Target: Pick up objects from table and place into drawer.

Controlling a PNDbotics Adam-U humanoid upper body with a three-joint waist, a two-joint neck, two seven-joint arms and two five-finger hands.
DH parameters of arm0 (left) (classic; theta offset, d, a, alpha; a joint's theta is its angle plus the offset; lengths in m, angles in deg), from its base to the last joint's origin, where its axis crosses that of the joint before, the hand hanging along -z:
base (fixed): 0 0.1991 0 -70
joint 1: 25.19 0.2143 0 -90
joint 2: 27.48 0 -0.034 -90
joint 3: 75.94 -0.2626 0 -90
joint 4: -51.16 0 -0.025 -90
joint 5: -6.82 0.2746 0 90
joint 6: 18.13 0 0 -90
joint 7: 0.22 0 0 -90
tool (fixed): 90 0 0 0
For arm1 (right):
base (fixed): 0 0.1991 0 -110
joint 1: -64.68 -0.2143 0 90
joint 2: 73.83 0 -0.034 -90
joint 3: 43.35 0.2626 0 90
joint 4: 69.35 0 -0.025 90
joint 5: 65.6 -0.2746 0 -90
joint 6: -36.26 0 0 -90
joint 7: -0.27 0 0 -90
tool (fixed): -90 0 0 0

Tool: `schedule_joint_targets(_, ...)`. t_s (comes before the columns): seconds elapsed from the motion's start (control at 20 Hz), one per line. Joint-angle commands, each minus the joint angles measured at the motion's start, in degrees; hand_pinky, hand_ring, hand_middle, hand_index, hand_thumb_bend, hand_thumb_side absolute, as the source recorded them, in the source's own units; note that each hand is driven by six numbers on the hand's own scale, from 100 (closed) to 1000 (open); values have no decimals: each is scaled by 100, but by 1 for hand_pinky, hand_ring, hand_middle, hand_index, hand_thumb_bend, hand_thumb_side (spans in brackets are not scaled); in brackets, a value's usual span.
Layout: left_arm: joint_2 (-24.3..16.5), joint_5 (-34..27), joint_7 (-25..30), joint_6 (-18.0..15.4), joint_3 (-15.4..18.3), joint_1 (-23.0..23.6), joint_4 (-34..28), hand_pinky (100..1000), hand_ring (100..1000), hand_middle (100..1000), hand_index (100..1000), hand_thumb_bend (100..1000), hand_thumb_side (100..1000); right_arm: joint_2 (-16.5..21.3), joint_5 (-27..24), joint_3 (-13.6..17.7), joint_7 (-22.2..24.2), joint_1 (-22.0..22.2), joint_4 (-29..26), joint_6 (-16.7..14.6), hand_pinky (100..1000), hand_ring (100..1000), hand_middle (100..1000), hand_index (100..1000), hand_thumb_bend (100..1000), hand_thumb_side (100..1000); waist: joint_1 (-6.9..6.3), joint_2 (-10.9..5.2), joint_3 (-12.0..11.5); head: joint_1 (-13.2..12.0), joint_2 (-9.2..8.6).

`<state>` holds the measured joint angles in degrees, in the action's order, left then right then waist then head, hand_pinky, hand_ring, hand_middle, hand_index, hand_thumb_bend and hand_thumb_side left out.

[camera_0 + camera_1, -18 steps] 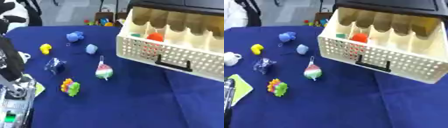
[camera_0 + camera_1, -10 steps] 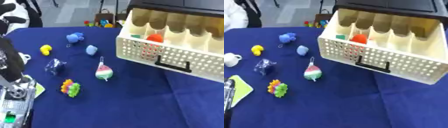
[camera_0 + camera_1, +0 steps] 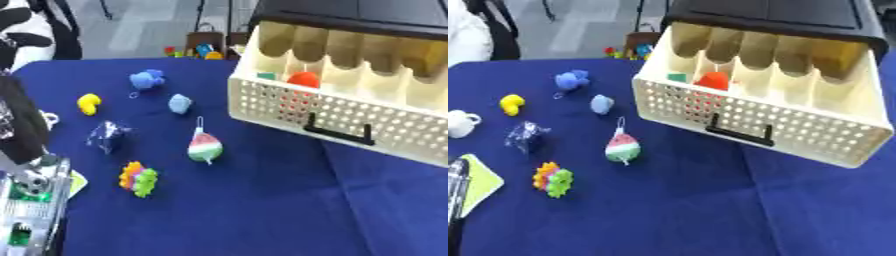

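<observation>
A cream perforated drawer (image 3: 798, 135) with a black handle stands pulled out of a black cabinet (image 3: 772, 12) at the right. Two of its compartments hold an orange thing (image 3: 712, 80) and a small green thing (image 3: 677, 77), one in each. Loose on the blue table lie a blue toy (image 3: 146, 79), a yellow toy (image 3: 88, 103), a light blue piece (image 3: 180, 103), a dark blue wrapped thing (image 3: 108, 136), a watermelon-coloured toy (image 3: 205, 148) and a spiky multicoloured toy (image 3: 138, 178). My left hand (image 3: 31, 200) shows as black and silver parts at the lower left edge, apart from all of them. The right hand is out of view.
A white cup (image 3: 460, 123) and a yellow-green pad (image 3: 481, 182) sit near the table's left edge. Small coloured things lie on the floor beyond the far edge (image 3: 197, 50). Bare blue cloth (image 3: 710, 210) fills the front and middle.
</observation>
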<state>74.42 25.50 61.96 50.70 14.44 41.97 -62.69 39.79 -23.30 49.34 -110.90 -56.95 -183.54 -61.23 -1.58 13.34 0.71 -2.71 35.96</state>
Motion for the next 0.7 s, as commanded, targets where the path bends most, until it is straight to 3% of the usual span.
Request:
schedule_joint_targets(0.05,-114,-30,37,-2,-36,-40,-74,503,657,666,840,369,895,636,193,-198,785,-138,-40,328,100,455,169,761,127,856,31,-133,15,31,11)
schedule_joint_targets(0.1,-117,-34,46,-2,-41,-37,-74,503,657,666,840,384,901,766,215,-269,968,-159,-40,388,100,457,140,764,170,882,36,-149,22,36,14)
schedule_joint_targets(0.25,-129,-51,74,-3,-56,-28,-74,504,657,667,840,371,893,1113,185,-461,1378,-240,-40,468,100,454,100,767,137,863,54,-195,27,48,19)
schedule_joint_targets(0.5,-140,-82,127,-5,-87,-19,-74,504,658,667,840,370,893,1603,-20,-770,1886,-369,-40,533,100,454,100,771,155,864,84,-246,24,90,21)
schedule_joint_targets(0.7,-144,-101,155,-10,-104,-26,-74,504,658,668,840,369,893,1790,-61,-960,2221,-388,-40,509,100,449,100,780,160,868,98,-258,13,116,-1)
